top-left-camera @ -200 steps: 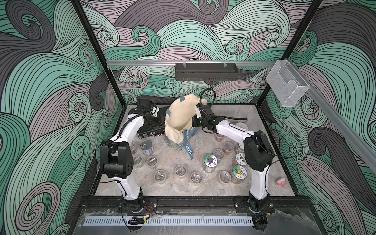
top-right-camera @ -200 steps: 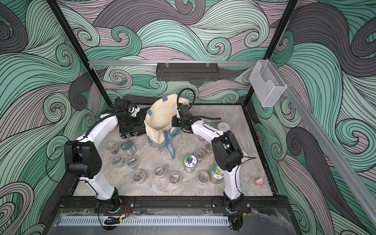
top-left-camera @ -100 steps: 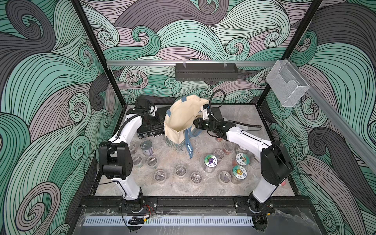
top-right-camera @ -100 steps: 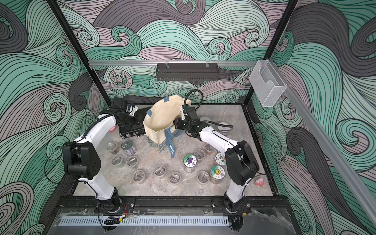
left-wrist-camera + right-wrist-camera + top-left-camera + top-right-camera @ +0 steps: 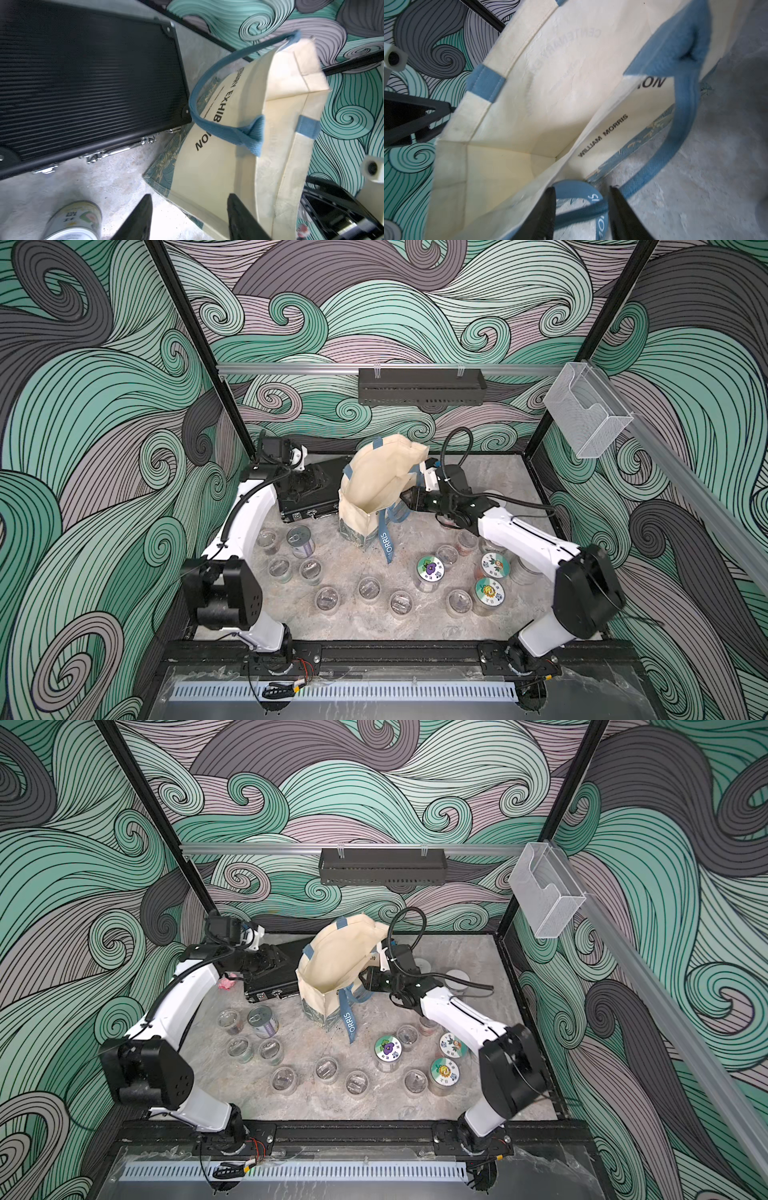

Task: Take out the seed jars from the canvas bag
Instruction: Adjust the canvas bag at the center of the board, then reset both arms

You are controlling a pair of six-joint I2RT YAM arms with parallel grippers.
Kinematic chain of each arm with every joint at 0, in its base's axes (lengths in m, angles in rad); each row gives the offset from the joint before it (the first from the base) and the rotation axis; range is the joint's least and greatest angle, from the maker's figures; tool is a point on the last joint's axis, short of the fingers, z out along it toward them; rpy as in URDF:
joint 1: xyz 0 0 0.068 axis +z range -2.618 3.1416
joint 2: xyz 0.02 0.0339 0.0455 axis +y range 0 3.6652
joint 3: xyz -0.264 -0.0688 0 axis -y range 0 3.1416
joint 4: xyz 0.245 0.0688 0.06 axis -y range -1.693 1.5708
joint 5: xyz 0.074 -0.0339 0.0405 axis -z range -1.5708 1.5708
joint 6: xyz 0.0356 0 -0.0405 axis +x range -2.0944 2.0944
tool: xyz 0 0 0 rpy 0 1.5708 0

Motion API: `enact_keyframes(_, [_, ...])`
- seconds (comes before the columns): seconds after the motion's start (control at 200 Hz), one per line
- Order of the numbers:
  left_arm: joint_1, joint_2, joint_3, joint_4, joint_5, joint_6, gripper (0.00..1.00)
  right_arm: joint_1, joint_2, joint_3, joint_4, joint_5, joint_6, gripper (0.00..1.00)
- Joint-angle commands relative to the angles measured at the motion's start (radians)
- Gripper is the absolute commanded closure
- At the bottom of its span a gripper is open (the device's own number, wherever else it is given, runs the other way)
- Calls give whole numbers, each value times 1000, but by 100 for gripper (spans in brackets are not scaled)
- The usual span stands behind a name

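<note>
Nearest us, on the grey table [image 5: 357, 626], the seed jars [image 5: 368, 588] stand upright outside the bag. A loose row of small clear-lidded ones runs along the front. A few more cluster by the left arm around a silver-lidded jar [image 5: 300, 536]. On the right are three larger ones with flower stickers on their lids, the purple-flower jar [image 5: 430, 568] closest to the middle. Some jars on the right sit partly under the right forearm, so we cannot count them.

Behind the jars, mid-table, the canvas bag [image 5: 376, 479] stands on its leafy bottom band. Its mouth gapes and its upper part leans over to the right. A blue strap [image 5: 385, 540] hangs down its front to the table.

The right gripper [image 5: 409, 502] sits at the bag's right edge. In the right wrist view we see its jaws partly apart. A loop of strap crosses the gap between them and does not look pinched, so we judge it to hold nothing.

The left gripper [image 5: 304, 485] hovers over the black ribbed case [image 5: 322, 493], which lies just beside the bag on the left. In the left wrist view its fingers [image 5: 141, 220] are spread wide and grip nothing, and the bag's lower corner shows beyond them.

Farthest back, a black tray [image 5: 419, 385] hangs on the rear rail.
</note>
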Motion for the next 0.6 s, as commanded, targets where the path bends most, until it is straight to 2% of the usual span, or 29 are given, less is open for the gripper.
enact_keyframes(0.0, [3, -100, -56, 45, -106, -9, 39, -11, -146, -66, -80, 95, -76, 41])
enact_keyframes(0.08, [4, -195, -123, 79, -160, -18, 31, -14, -265, -125, -126, 153, -119, 31])
enact_keyframes(0.155, [2, -280, -200, 114, -213, -32, 25, -19, -373, -176, -169, 212, -159, 18])
enact_keyframes(0.17, [2, -298, -218, 119, -223, -35, 22, -20, -395, -185, -176, 227, -168, 15])
enact_keyframes(0.195, [2, -328, -243, 125, -243, -40, 6, -20, -431, -202, -188, 250, -183, 11])
enact_keyframes(0.21, [1, -347, -258, 130, -253, -41, 2, -20, -453, -212, -196, 264, -192, 8])
enact_keyframes(0.26, [1, -409, -312, 144, -290, -54, 1, -22, -528, -248, -208, 314, -225, 1])
enact_keyframes(0.43, [-20, -600, -508, 223, -419, -125, 1, -26, -798, -414, -149, 530, -360, 1])
enact_keyframes(0.595, [-75, -719, -689, 328, -542, -162, 1, -34, -986, -590, 8, 678, -526, 1])
